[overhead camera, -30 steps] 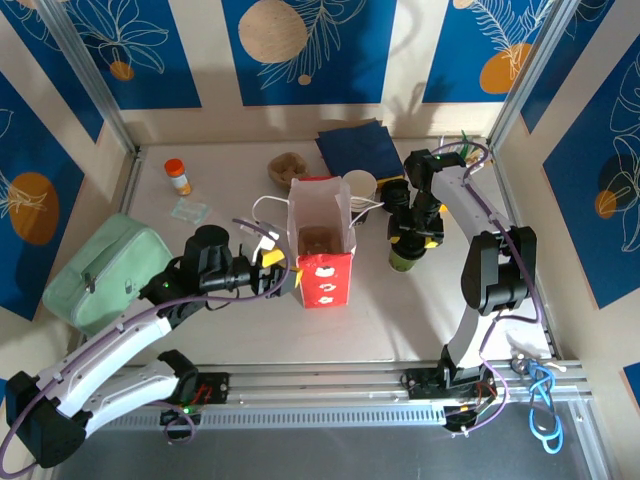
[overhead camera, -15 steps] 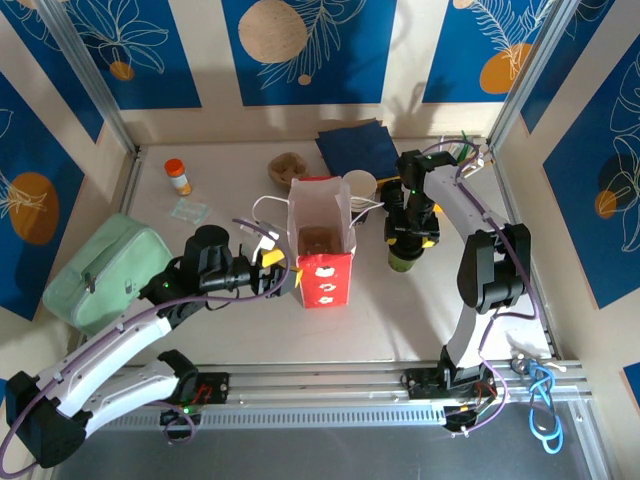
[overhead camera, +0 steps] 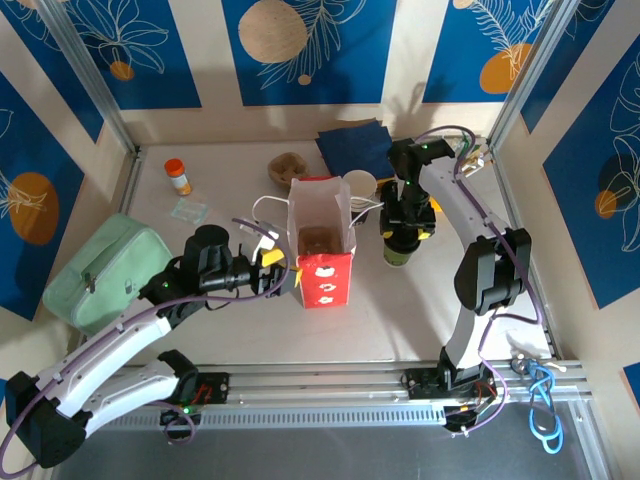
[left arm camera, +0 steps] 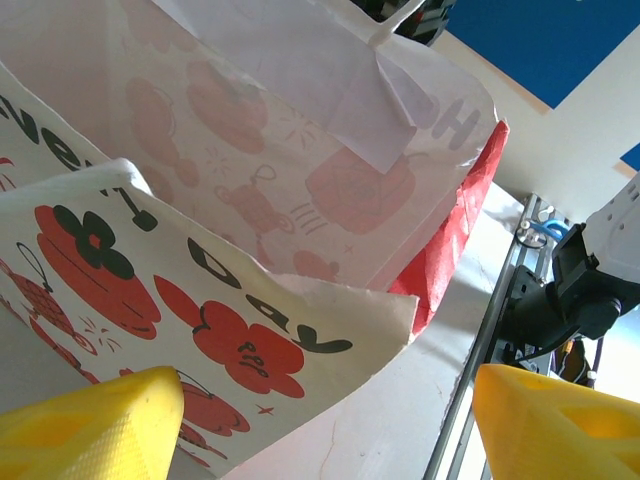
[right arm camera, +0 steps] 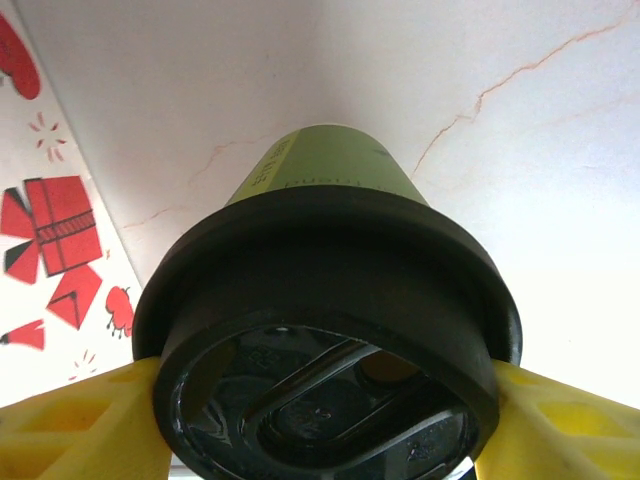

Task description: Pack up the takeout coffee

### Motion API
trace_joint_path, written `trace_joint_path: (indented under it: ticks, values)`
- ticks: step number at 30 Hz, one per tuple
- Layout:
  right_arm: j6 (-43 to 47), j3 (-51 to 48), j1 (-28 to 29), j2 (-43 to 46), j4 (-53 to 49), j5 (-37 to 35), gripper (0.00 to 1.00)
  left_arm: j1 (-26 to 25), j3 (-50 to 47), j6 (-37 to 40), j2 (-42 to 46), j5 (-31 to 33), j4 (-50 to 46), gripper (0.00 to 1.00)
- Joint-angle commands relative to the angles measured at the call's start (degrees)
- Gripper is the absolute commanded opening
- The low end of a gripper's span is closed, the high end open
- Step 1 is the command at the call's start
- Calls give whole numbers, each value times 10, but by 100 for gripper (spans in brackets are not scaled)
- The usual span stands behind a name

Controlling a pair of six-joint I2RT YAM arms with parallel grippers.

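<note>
The takeout coffee [overhead camera: 397,254], a green paper cup with a black lid, is held upright above the table just right of the red-and-white paper bag [overhead camera: 322,272]. My right gripper [overhead camera: 403,228] is over it. In the right wrist view the yellow fingers [right arm camera: 80,425] press both sides of the lid above the green cup side [right arm camera: 330,180], so the right gripper [right arm camera: 320,420] is shut on it. My left gripper [overhead camera: 275,268] is open at the bag's left wall. In the left wrist view the bag's printed edge [left arm camera: 250,330] lies ahead of the wide-apart left gripper [left arm camera: 325,430].
The bag stands open-topped with something brown [overhead camera: 320,238] inside. Behind it are a stack of white-rimmed cups [overhead camera: 360,185], a dark blue napkin [overhead camera: 352,147] and a brown lump [overhead camera: 288,166]. An orange-capped bottle [overhead camera: 178,176] and a green pouch [overhead camera: 105,270] sit at the left.
The right arm has swung a little left, toward the bag, and its fingers have closed in on the cup's lid; the cup has shifted slightly left with it. The left arm is still.
</note>
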State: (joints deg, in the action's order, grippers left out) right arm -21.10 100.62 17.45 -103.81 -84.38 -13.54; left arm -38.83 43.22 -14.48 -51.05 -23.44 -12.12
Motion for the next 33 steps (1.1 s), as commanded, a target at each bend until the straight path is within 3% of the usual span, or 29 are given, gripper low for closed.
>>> trace_joint_path:
  ticks: [1,11,21,33]
  values:
    - [-15,44,11,32,-60,-10,68,-3,23,12,11,9,-18,76]
    - [-31,180,61,53,-136,-42,67,-5,6,19,7,2,-24,74]
    - [-38,283,74,55,-171,-67,67,-11,5,24,2,12,-29,74]
    - [-53,423,77,37,-171,-39,66,-47,0,29,-12,44,-26,73]
